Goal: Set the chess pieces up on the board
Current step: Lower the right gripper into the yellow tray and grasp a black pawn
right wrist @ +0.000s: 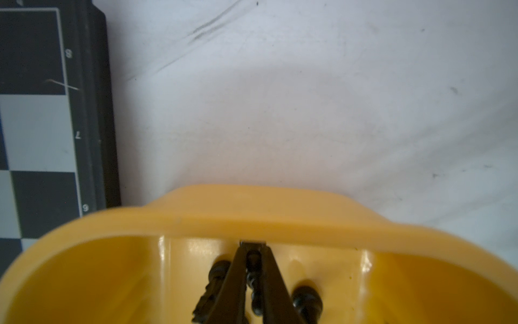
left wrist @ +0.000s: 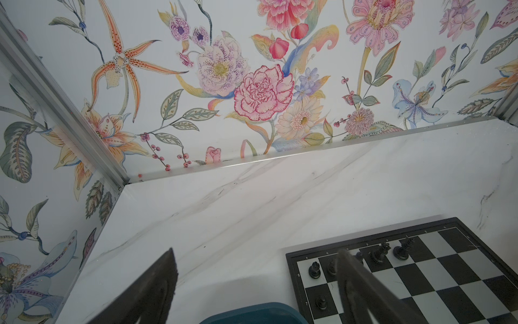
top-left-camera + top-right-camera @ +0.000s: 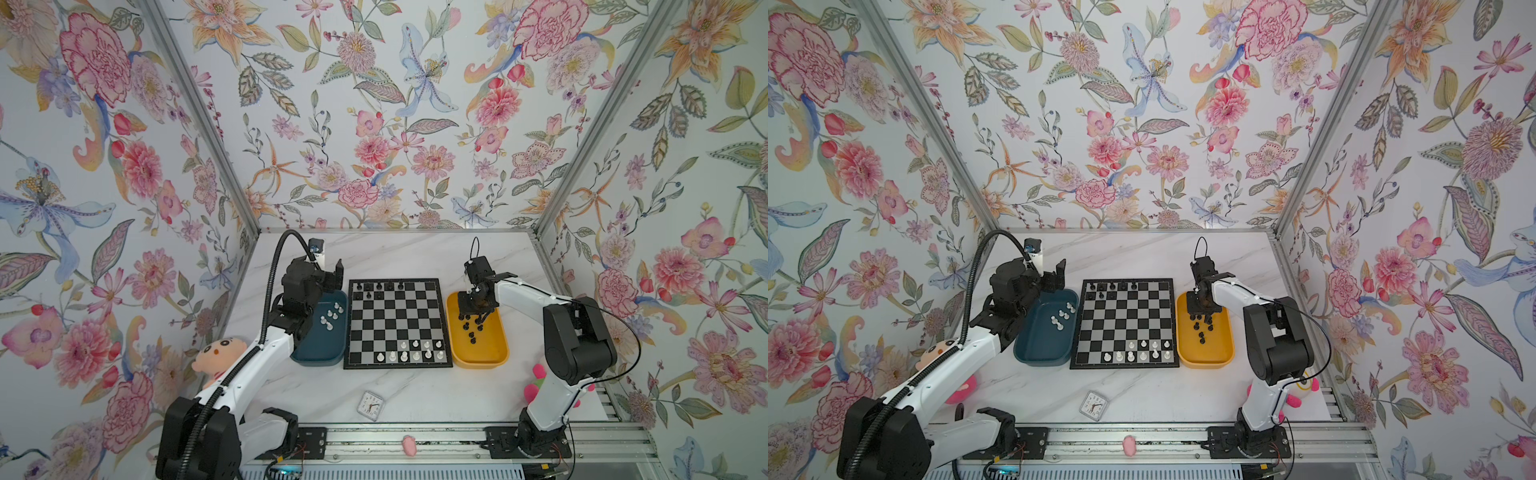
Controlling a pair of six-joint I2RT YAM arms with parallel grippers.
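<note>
The chess pieces [image 3: 404, 356] are tiny, light and made of hard, smooth plastic, so they will slip or fall over easily. I judge that the best hold is on the narrow stem, from above, with only a gentle squeeze. Some already stand on the board [image 3: 397, 325]: black ones in the two far rows, white ones in the two near rows. The other white pieces [image 3: 331, 319] wait in the teal tray [image 3: 316, 353], and the other black pieces [image 3: 472, 330] in the yellow tray [image 1: 252, 221]. The right jaws are down in the yellow tray and closed on one black piece [image 1: 253, 280], which shows between them in the right wrist view. Its neighbours lie just beside it and could be knocked when it is lifted. The left jaws stand wide apart and hold nothing, above the far end of the teal tray.
</note>
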